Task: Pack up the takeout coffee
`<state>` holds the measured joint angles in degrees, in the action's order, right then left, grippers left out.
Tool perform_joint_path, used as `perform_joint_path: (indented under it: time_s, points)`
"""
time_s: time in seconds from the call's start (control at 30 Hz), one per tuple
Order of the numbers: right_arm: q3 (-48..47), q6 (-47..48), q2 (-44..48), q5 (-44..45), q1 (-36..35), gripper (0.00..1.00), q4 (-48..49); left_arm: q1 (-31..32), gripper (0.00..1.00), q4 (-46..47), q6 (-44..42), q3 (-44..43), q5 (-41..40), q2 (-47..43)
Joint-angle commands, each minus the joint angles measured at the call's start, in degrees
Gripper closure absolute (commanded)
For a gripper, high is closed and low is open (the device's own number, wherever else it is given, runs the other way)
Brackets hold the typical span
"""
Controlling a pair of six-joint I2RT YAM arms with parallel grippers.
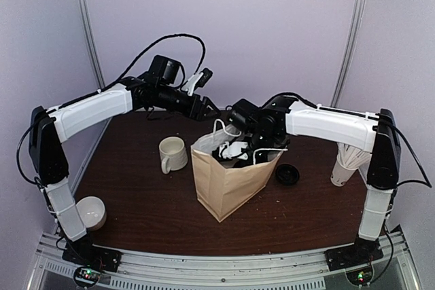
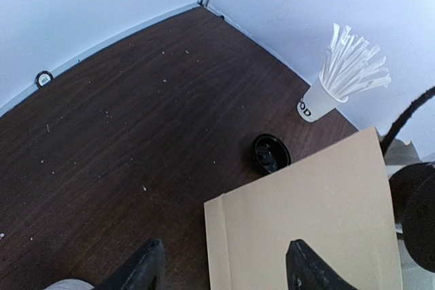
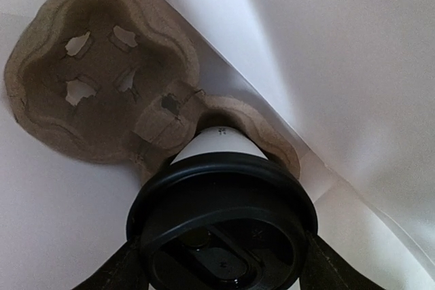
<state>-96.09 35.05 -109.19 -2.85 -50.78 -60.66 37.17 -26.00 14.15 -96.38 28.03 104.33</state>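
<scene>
In the right wrist view the takeout coffee (image 3: 219,146), a white paper cup with a black lid (image 3: 224,229), stands inside the paper bag (image 1: 228,185). Its base is down in one well of a brown cardboard cup carrier (image 3: 102,79). My right gripper (image 3: 223,266) reaches into the bag's mouth (image 1: 234,149), and its fingers (image 3: 115,273) press both sides of the lid. My left gripper (image 2: 224,269) is open and empty. It hovers over the bag's back edge (image 1: 204,110), with one finger over the table and one over the bag's side (image 2: 319,215).
A cream mug (image 1: 172,154) stands left of the bag. A loose black lid (image 1: 287,174) (image 2: 271,153) lies right of it. A white cup of straws (image 1: 346,162) (image 2: 316,103) is at the far right. A white bowl (image 1: 90,212) sits at the near left.
</scene>
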Motion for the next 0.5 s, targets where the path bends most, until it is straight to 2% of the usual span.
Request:
perform_joint_path:
  time_s: [0.0, 0.17, 0.33, 0.47]
  points:
    - [2.89, -3.34, -7.37, 3.25, 2.25, 0.34, 2.91, -1.0, 0.35, -7.48, -4.56, -4.53, 0.52, -4.09]
    - [2.93, -4.78, -5.45, -2.57, 4.75, 0.32, 5.62, -1.95, 0.33, -10.97, -5.4, -2.2, 0.85, -10.09]
    - [0.1, -3.99, -5.54, -3.9, 4.64, 0.29, 3.1, -1.92, 0.32, -16.85, -8.61, -0.51, 11.76, -13.54]
    - [-0.1, -3.67, -4.86, -4.44, 4.64, 0.24, 3.21, -1.39, 0.31, -17.2, -9.32, 2.13, 14.54, -16.05]
